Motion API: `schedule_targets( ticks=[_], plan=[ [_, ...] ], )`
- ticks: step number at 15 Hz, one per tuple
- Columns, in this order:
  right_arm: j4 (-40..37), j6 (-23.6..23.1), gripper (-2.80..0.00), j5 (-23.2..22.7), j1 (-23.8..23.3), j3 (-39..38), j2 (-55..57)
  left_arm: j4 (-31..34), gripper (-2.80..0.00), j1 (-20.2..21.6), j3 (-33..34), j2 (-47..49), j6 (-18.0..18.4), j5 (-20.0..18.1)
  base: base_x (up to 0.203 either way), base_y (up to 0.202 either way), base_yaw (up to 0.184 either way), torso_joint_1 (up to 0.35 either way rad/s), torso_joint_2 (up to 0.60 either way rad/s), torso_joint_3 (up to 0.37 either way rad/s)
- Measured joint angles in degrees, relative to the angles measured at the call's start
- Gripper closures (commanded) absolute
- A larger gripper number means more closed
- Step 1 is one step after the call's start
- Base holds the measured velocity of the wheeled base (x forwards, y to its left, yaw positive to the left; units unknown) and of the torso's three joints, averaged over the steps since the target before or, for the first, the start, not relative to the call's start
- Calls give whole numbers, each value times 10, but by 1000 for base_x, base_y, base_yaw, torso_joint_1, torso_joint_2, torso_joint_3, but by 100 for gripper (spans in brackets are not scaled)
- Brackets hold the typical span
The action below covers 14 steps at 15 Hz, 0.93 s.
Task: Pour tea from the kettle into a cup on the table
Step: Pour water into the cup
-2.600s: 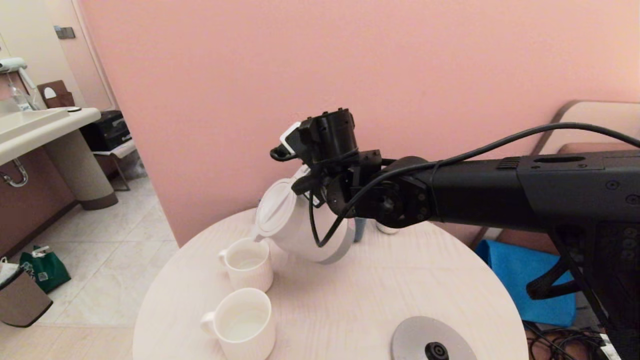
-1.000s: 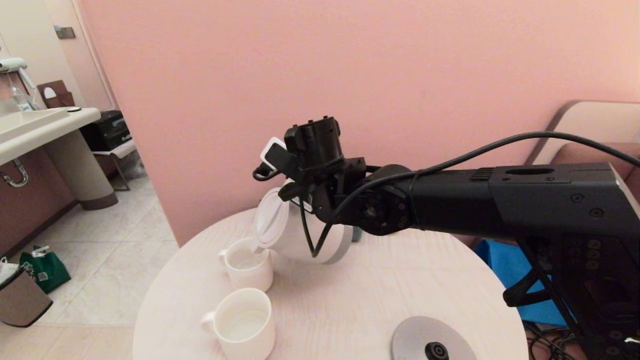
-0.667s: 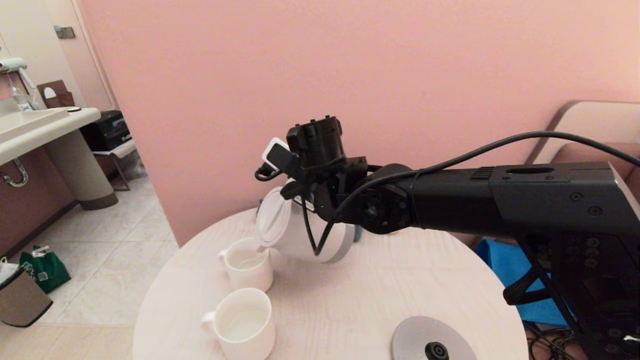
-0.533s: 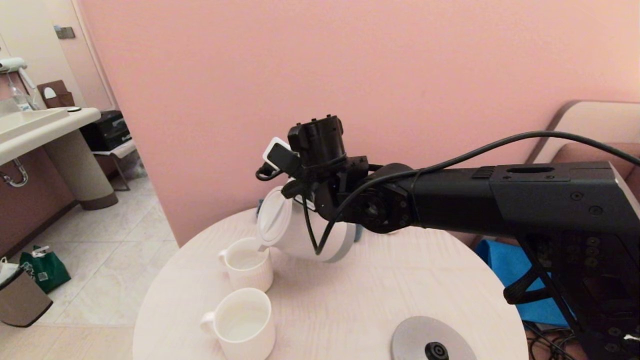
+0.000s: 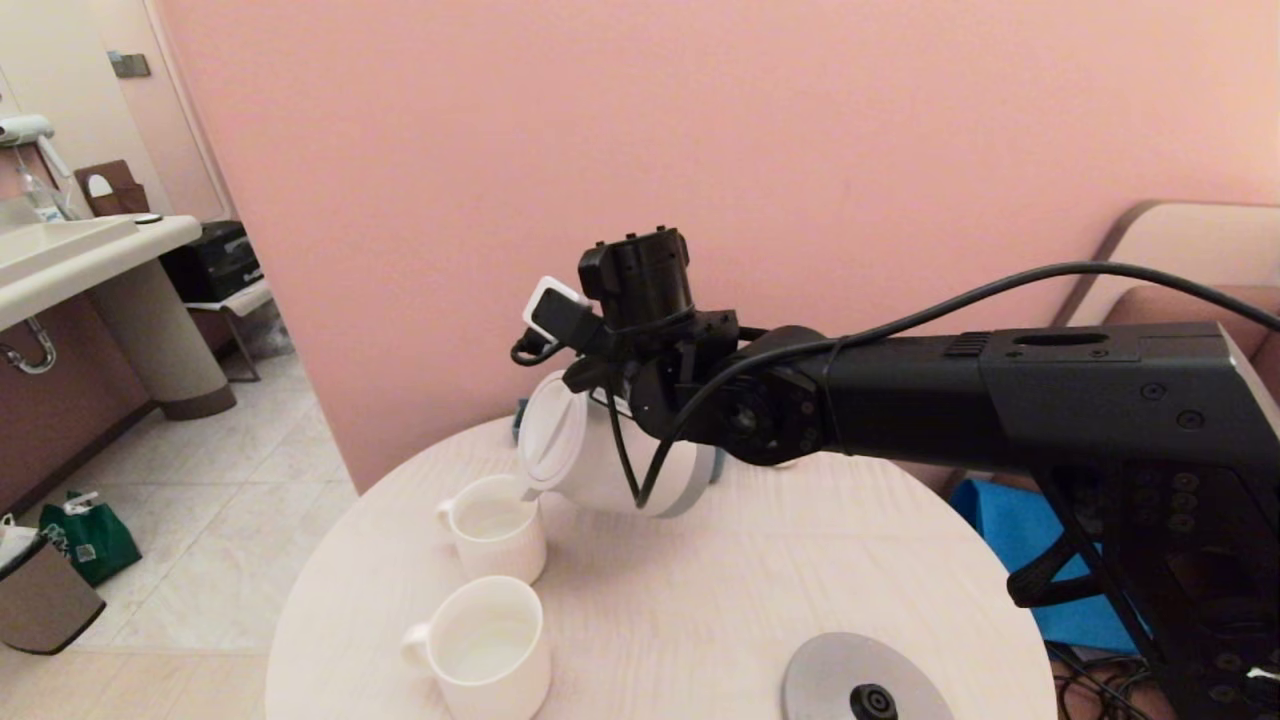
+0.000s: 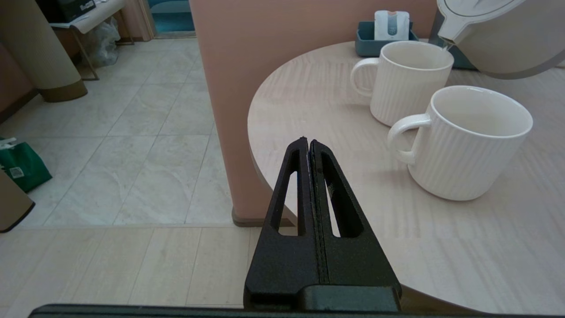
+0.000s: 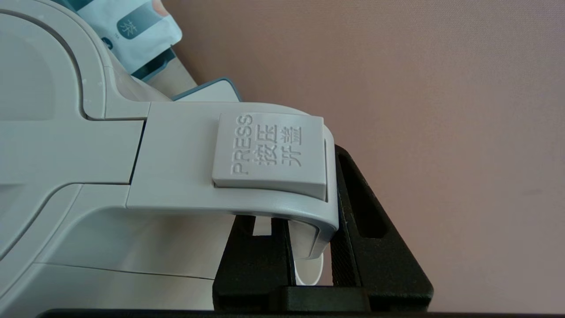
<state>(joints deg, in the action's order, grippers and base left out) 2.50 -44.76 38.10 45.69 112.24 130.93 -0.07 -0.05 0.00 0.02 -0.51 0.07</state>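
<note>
Table (image 5: 700, 600): 2 mugs (image 5: 495, 525), base disc (image 5: 865, 680).

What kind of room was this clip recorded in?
Probably a hotel room or a similar guest room: a small round table set with two mugs, a kettle and a tray of tea sachets. A washbasin counter stands nearby on tiled floor, and an upholstered seat sits against the pink wall.

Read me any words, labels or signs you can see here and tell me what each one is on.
"PRESS 按压开盖": raised on the square grey button atop the handle of the large white plastic kettle, gripped by the right gripper.
"茶": on a pale blue and white paper sachet behind it.
The sachet's other print is unreadable.
</note>
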Motion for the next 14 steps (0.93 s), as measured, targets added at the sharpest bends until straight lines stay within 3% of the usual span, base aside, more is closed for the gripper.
schedule_targets(
  ticks=[10,14],
  plan=[
    [17,4,0,-3,0,0,-1,0,0,0,0,0,0,0,0,0,0,0,0,0],
    [38,85,0,-4,-6,-3,2,0,0,0,0,0,0,0,0,0,0,0,0,0]
  ],
)
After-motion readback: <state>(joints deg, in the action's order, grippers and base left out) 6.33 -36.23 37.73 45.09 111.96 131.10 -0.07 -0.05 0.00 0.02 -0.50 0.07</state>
